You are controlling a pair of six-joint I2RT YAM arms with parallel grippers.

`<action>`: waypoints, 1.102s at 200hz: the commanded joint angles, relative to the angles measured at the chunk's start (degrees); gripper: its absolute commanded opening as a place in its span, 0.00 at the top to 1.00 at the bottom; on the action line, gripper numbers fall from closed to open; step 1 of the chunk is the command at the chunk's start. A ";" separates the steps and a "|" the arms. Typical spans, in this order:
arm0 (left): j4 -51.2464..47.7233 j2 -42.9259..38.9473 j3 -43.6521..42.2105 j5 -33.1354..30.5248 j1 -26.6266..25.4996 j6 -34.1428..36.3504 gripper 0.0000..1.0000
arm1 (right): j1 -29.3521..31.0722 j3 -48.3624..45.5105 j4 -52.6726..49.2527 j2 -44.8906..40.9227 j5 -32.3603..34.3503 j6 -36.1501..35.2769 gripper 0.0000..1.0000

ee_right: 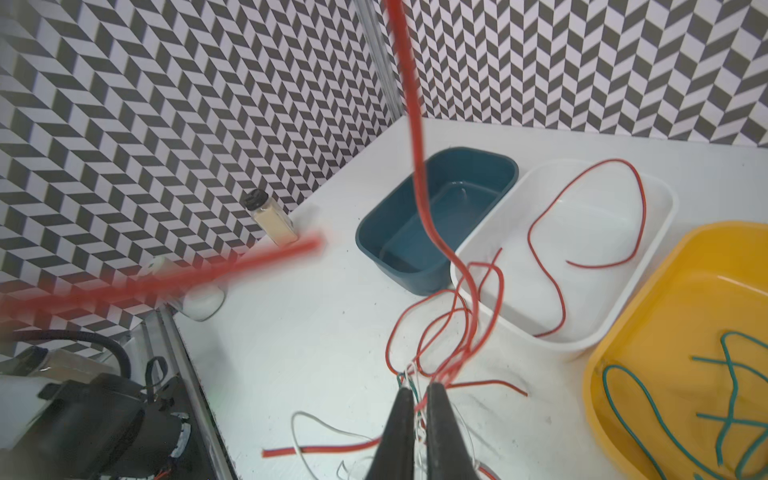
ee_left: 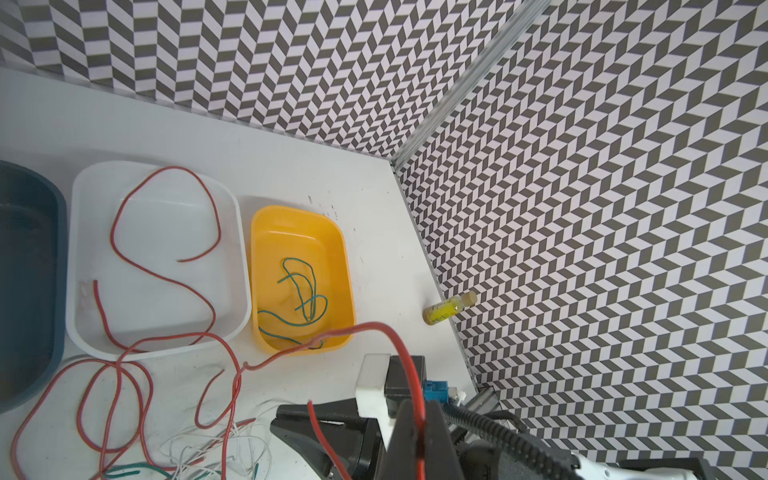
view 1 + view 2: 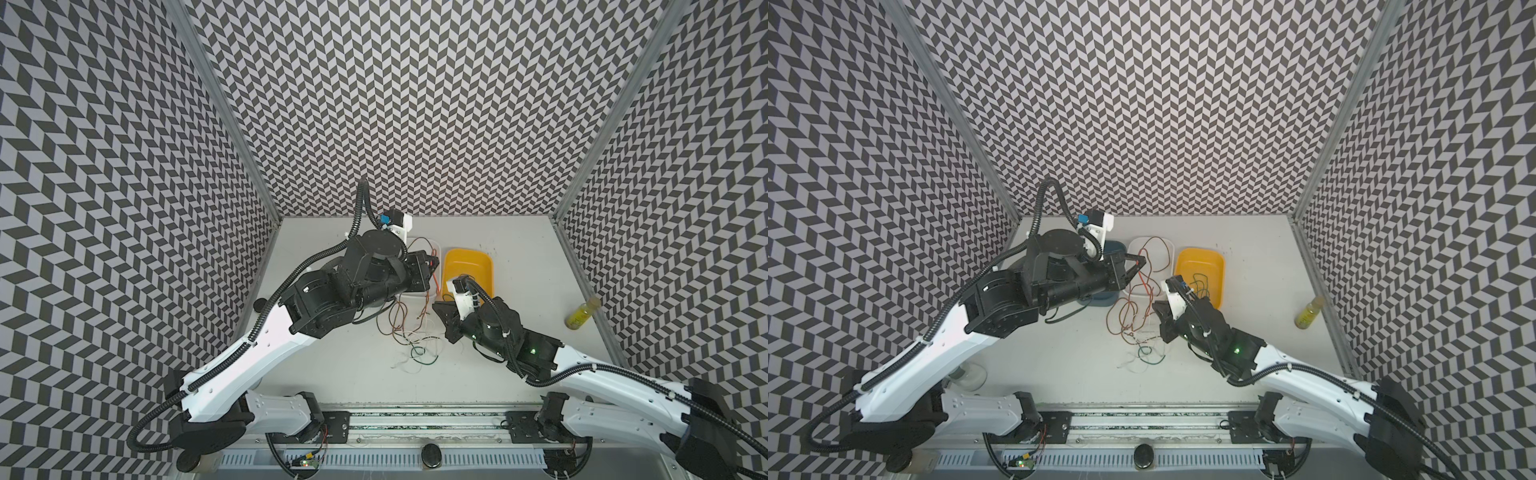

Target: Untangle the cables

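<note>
Here, at left: left gripper (image 3: 1139,261) clamped shut on the red cable (image 1: 415,124), raised beside the white tub (image 2: 77,249). Centre: the cables (image 1: 432,365) knotted on the table (image 3: 332,365). At right: right gripper (image 1: 419,397) pinched closed on that knot. Pin the knot down; draw the red strand upward slowly, pausing at any tightening of loops.

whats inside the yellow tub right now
Loose green cables lie on the floor of the yellow tub. In a top view the right wrist camera covers its near end, so that part cannot be checked there.
</note>
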 commanded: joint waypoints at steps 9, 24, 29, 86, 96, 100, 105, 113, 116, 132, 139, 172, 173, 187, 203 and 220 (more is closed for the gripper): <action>-1.83 0.98 7.99 -0.76 0.74 3.99 1.00 | 0.09 -3.44 2.38 -4.14 1.92 0.73 0.87; -1.13 1.78 10.57 0.84 0.69 3.85 1.00 | 0.11 -4.52 3.83 -4.57 0.62 2.49 0.76; -0.65 1.95 10.93 1.26 0.73 3.68 1.00 | 0.13 -4.71 4.50 -4.50 -0.17 3.06 0.70; 3.16 0.96 7.77 3.07 -0.10 1.62 1.00 | 0.11 -4.33 9.84 -2.55 -4.33 12.55 0.37; 3.47 0.56 7.17 2.76 -0.28 1.41 1.00 | 0.13 -4.48 10.42 -2.17 -3.55 14.29 0.36; 3.66 0.39 6.93 2.78 -0.20 1.31 1.00 | 0.13 -4.46 10.53 -1.92 -3.23 14.97 0.36; 3.85 0.25 6.80 2.78 -0.31 1.27 1.00 | 0.11 -4.35 10.62 -1.48 -3.13 15.52 0.37; 4.11 0.06 6.89 2.81 -0.41 1.21 1.00 | 0.13 -4.16 10.84 -0.62 -3.29 15.71 0.37; 4.20 0.06 7.01 2.81 -0.45 1.19 1.00 | 0.13 -4.08 11.08 -0.22 -3.33 15.87 0.37; 5.23 -0.08 7.86 3.40 -0.83 0.97 1.00 | 0.11 -4.49 13.09 1.61 -2.49 17.05 0.37; 5.64 -0.09 8.21 3.56 -1.17 0.90 1.00 | 0.13 -4.59 13.86 2.33 -2.01 17.32 0.38; 7.91 -0.89 8.95 3.60 -3.48 0.67 1.00 | 0.09 -4.06 13.82 4.69 1.26 17.21 0.42; 7.96 -0.89 8.92 3.60 -3.55 0.62 1.00 | 0.11 -4.06 13.76 4.72 1.42 17.27 0.42; 8.88 -1.35 8.89 3.57 -4.58 0.42 1.00 | 0.12 -4.22 13.77 5.26 2.99 17.36 0.47; 9.82 -1.99 8.60 3.19 -5.78 0.13 1.00 | 0.09 -4.32 14.28 5.85 3.59 17.25 0.54; 10.95 -2.69 8.54 2.35 -7.02 0.13 1.00 | 0.06 -4.50 15.47 6.58 3.13 17.13 0.56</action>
